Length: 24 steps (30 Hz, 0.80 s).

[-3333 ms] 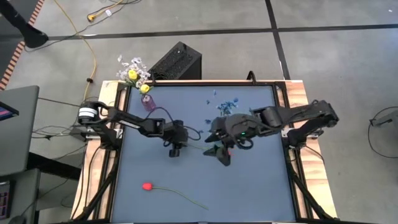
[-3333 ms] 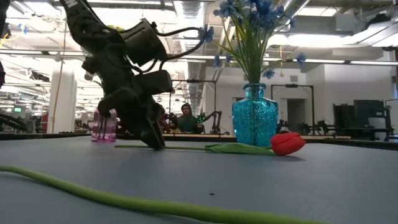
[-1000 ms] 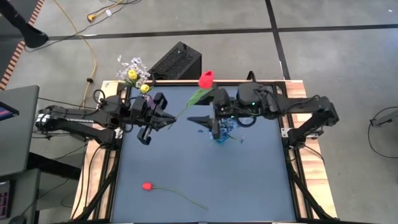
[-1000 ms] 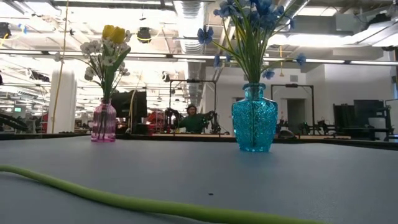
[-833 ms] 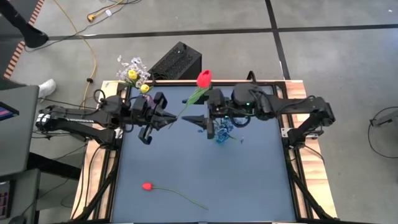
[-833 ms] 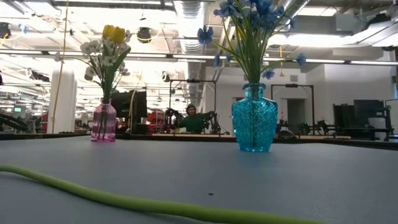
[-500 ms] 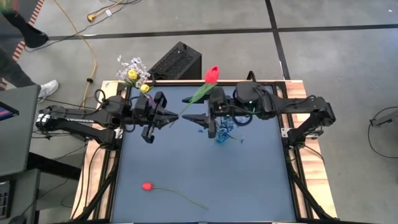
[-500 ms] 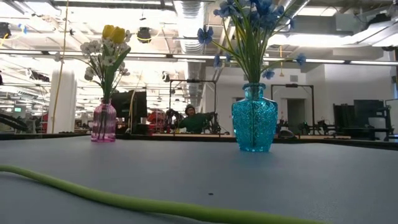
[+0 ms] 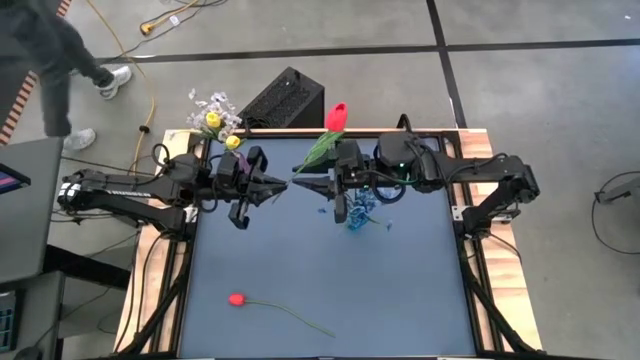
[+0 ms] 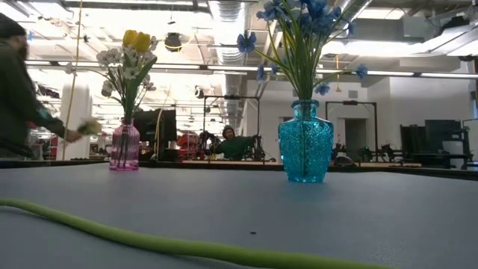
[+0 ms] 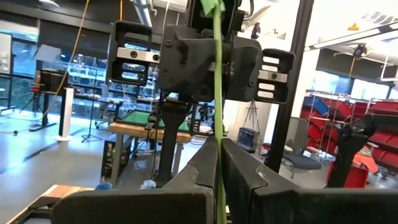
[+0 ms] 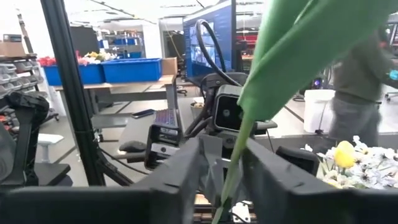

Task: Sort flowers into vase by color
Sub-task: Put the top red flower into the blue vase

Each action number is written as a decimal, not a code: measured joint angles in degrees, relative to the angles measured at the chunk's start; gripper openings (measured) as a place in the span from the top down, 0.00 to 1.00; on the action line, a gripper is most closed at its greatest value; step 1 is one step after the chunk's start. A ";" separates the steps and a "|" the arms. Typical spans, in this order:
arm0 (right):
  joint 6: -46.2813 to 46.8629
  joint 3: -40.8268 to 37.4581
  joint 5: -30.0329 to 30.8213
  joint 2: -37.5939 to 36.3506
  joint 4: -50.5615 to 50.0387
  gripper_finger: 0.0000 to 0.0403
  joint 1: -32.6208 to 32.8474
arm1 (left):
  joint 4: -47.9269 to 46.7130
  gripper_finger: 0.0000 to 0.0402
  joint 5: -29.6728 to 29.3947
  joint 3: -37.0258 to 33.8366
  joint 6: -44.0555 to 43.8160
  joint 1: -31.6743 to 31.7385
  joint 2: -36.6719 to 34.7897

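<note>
A red tulip on a green stem is held up over the table's far middle. My left gripper is shut on its stem. My right gripper faces it from the right, its fingers open and standing close on either side of the same stem; I cannot tell if they touch it. A second red tulip lies flat on the table near the front left. A pink vase holds yellow and white flowers. A blue vase holds blue flowers. My left gripper pinches the tulip's stem near its lower end between its two shut fingers. The fingers reach in level from the table's left and lie across the stem. The tulip is lifted clear of the table, its stem slanting up toward the far right with the bud on top.
A black box stands just past the table's far edge. A person walks on the floor beyond the far left corner and shows at the left of the low view. The lying tulip's stem crosses the near table.
My right gripper has moved a little toward the table's left, up to my left gripper, and its fingers have drawn closer together about the stem. The tulip's bud has shifted slightly toward the far edge. A person has walked into view at the far left.
</note>
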 joint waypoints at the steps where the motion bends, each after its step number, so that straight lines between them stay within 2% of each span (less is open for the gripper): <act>1: -0.03 0.00 0.01 0.00 0.00 0.70 0.00 | 0.00 1.00 0.00 0.00 0.02 0.00 0.00; 7: -0.93 0.00 0.05 0.00 -0.01 0.94 -0.02 | -0.09 1.00 -0.11 0.00 -0.11 -0.02 0.00; 12: 0.42 -0.04 0.28 -0.09 -1.32 0.94 -0.05 | -2.37 0.97 -2.65 0.00 -1.01 -0.04 -0.02; 18: 2.18 -0.04 0.72 -3.49 -11.52 0.94 1.27 | -6.57 0.80 -2.17 0.00 -0.90 -0.02 -0.11; 21: 1.37 -0.04 6.36 -6.40 -17.92 0.94 4.13 | -10.53 0.71 -3.77 0.00 -1.15 0.00 -0.22; 24: 0.82 -0.04 16.86 -9.72 -24.57 0.94 8.98 | -12.76 0.66 -4.68 0.00 -1.38 0.02 -0.28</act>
